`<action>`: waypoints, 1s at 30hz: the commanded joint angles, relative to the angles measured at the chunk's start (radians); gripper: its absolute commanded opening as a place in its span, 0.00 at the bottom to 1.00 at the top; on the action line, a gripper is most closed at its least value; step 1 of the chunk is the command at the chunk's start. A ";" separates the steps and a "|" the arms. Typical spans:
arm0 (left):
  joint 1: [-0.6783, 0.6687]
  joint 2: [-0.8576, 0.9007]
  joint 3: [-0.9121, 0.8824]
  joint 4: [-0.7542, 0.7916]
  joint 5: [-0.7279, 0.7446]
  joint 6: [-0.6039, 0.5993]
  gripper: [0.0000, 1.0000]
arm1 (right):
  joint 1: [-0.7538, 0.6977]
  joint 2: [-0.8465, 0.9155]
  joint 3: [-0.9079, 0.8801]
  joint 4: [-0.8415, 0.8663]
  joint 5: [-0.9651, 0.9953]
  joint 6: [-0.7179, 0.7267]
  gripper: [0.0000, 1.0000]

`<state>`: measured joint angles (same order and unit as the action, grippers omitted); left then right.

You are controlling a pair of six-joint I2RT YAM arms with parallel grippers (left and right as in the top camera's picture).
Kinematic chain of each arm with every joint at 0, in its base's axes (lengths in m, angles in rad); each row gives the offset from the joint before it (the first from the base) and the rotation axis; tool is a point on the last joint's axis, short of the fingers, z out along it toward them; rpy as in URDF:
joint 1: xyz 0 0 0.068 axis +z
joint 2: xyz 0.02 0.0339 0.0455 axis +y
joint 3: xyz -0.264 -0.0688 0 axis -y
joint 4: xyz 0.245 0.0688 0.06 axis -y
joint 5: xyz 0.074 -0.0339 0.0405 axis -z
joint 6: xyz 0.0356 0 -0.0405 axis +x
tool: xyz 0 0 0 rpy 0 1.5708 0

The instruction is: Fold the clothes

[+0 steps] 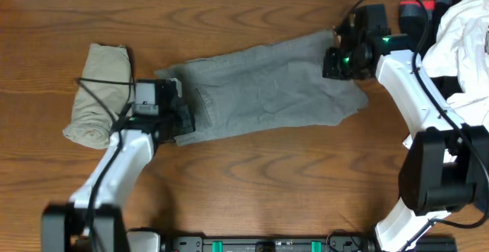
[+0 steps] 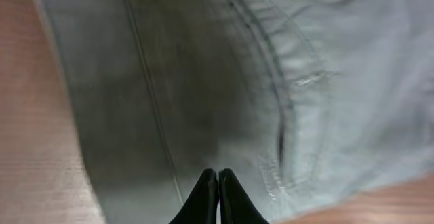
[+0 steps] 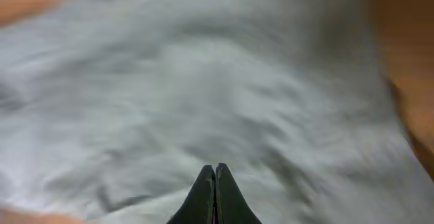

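A medium grey pair of shorts [image 1: 260,92] lies stretched out slantwise across the middle of the table. A light khaki pair [image 1: 99,92] sits folded in a bundle at the far left. My left gripper [image 1: 186,120] moves above the grey pair's left end, shut, its tips [image 2: 218,173] together over the cloth near a pocket seam [image 2: 279,115]. My right gripper [image 1: 330,63] is at the grey pair's right end, also shut, its tips [image 3: 215,168] pressed together over blurred grey fabric [image 3: 203,81]. No cloth shows between either pair of fingers.
A heap of white cloth [image 1: 462,30] lies at the right edge behind the right arm. A red and black object [image 1: 416,8] sits at the back right. Bare wood table [image 1: 267,176] runs along the front.
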<state>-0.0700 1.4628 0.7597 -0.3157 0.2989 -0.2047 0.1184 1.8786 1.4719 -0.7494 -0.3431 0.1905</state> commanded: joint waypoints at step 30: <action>-0.005 0.237 0.005 -0.004 -0.109 0.047 0.06 | -0.154 0.283 0.000 0.288 -0.393 -0.185 0.01</action>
<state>-0.0807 1.6493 0.7937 -0.2905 0.2626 -0.1780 0.0063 2.1662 1.4860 -0.4988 -0.3702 0.1455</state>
